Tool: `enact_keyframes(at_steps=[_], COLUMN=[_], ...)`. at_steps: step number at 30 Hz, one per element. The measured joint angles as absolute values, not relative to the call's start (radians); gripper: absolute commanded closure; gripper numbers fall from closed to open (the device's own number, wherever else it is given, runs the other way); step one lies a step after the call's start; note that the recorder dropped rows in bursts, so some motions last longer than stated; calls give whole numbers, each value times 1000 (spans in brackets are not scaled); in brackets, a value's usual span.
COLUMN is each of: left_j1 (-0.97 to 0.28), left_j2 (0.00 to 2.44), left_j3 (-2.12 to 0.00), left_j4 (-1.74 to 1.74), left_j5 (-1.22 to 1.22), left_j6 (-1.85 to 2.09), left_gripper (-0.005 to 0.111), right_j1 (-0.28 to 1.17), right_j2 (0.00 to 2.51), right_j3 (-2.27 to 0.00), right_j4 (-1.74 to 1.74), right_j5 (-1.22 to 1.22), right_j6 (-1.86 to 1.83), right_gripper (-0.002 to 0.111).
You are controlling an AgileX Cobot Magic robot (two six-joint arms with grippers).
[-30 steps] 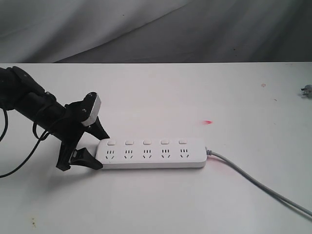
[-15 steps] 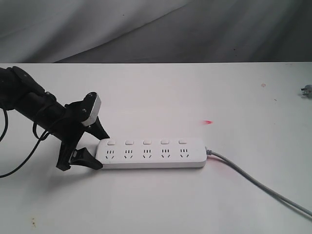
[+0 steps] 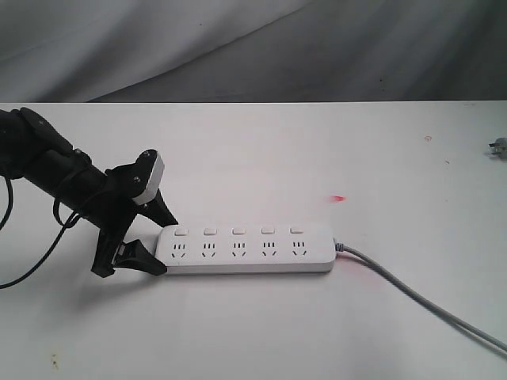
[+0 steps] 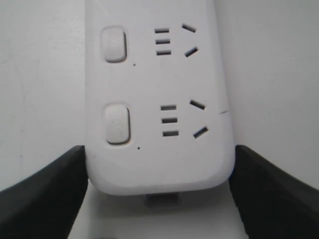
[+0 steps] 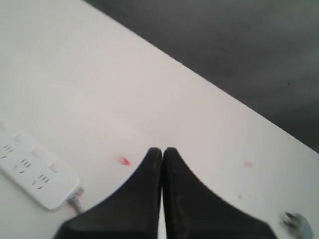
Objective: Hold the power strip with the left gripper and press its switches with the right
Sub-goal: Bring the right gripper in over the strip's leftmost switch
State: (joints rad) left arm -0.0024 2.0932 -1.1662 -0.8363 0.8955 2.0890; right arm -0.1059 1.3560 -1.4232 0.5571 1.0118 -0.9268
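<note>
The white power strip (image 3: 245, 249) lies flat on the white table, its grey cord (image 3: 420, 297) trailing off to the right. Five small white switches (image 3: 238, 232) run along its far edge. My left gripper (image 3: 163, 245) is shut on the strip's left end, one black finger on each long side. In the left wrist view the fingers (image 4: 55, 184) press both sides of the power strip (image 4: 159, 99), with two switches (image 4: 117, 123) showing. My right gripper (image 5: 162, 150) is shut on nothing, hanging well above the table, away from the power strip (image 5: 35, 174). It is outside the exterior view.
A small red mark (image 3: 339, 197) sits on the table behind the strip's right end. A grey plug (image 3: 499, 146) lies at the far right edge. Dark cloth hangs behind the table. Loose black cable (image 3: 32, 261) droops from the left arm.
</note>
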Motion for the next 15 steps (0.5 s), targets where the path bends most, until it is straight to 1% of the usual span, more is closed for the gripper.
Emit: enact_keyframes(at_steps=[2, 5, 8, 9, 11, 14, 15], left_j1=[-2, -2, -2, -2, -2, -2, -2], left_j2=[2093, 2093, 2093, 2093, 2093, 2093, 2093], left_j3=[-1166, -1166, -1166, -1166, -1166, -1166, -1166], left_j4=[-836, -836, -836, -836, -836, -836, -836], left_j5=[894, 894, 894, 894, 894, 894, 894], left_j6=[2089, 2089, 2089, 2089, 2089, 2089, 2089], left_gripper=[55, 55, 55, 55, 55, 55, 55], right_j1=[-106, -98, -77, -66, -36, 23, 46], right_j2=[1415, 1517, 1609, 1632, 1684, 1742, 1761], right_j3=[-1427, -1427, -1427, -1427, -1427, -1427, -1427], right_j4=[667, 777, 814, 814, 816, 818, 821], right_j5=[1085, 1184, 1176, 1162, 1114, 1056, 1041], right_j6=[-1057, -1154, -1183, -1187, -1208, -1271, -1291], right_gripper=[108, 108, 108, 106, 97, 74, 68])
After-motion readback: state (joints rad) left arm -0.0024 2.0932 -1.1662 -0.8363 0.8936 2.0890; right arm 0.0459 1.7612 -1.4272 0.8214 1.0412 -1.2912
